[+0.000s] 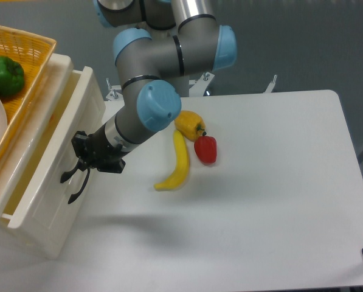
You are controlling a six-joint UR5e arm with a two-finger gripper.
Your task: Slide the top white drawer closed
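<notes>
Bright even light, soft shadows

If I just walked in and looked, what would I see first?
Probably the big grey and blue robot arm reaching down to the left, with its black gripper at the front of the top white drawer, which is open only a little. Next, the bright fruit in the middle of the white table: a banana, a red pepper and a yellow pepper.
</notes>
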